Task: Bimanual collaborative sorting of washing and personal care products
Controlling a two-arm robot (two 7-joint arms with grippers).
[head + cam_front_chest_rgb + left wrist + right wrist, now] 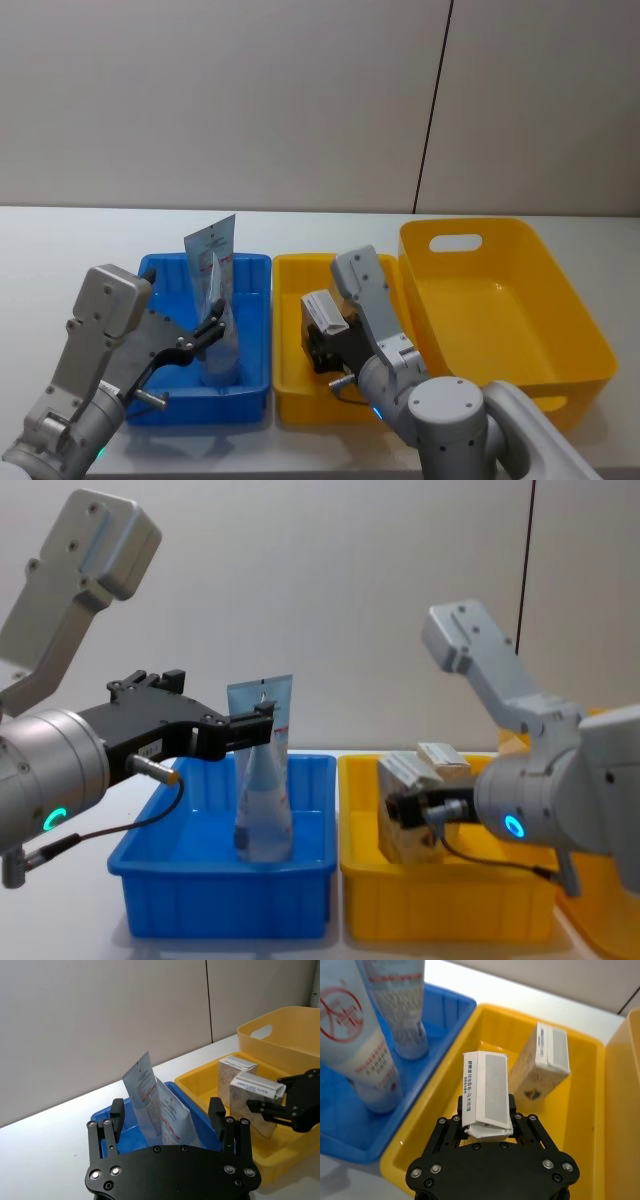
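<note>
While my right claw [487, 1116] is clenching one cream box [487, 1085] by its lower end, I am holding it over the yellow tray [580, 1120], dead ahead at twelve o'clock. I judge that this is where the boxes are coming from, since a second box [547, 1060] is standing there on end, just beyond the held one. My left claw [166, 1110] is hanging released at eleven o'clock, fingers spread wide before the two tubes in the blue tray [160, 268]. The wider tube [355, 1045] and the narrower tube [400, 1005] are standing cap-down, flat ends up, leaning on each other. That is probably what is keeping them upright. The big handled basket [500, 300] is sitting at two o'clock.

As for writing, the wider tube is showing a red ring logo with red strokes inside, and rows of red and dark print too fine to read. The held box is carrying a column of dark characters along one edge and a plain grey panel. The standing box is showing a small dark diamond mark near its base.
</note>
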